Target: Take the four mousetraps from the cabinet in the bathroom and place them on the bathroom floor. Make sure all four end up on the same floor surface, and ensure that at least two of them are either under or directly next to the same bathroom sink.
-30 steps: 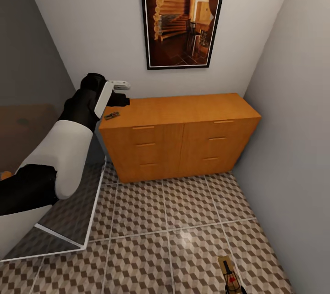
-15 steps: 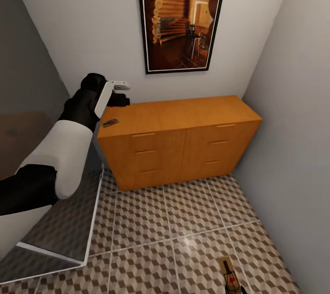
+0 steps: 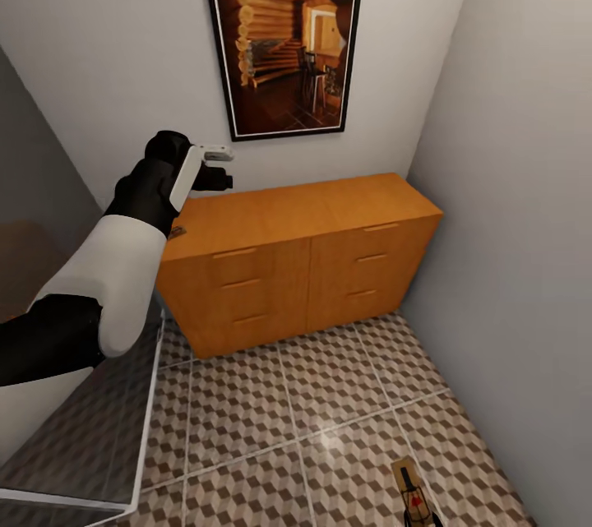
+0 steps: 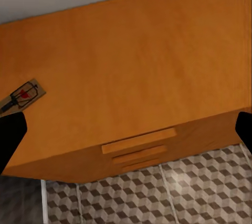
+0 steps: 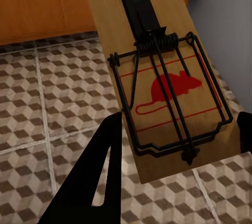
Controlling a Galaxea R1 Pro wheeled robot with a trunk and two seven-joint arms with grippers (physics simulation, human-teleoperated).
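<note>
I count two mousetraps. One trap sits between my right gripper's fingers, clamped, above the floor. The second trap lies on the cabinet top, just beside one finger of my left gripper, whose fingers are spread wide over the cabinet's front edge. From the head camera, that cabinet shows six drawer fronts.

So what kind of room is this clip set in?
Probably a corner of a home's small room, maybe a bathroom: cube-patterned floor tiles, a low wooden cabinet against the wall and a framed picture above it. No plumbing fixture is recognisable.
</note>
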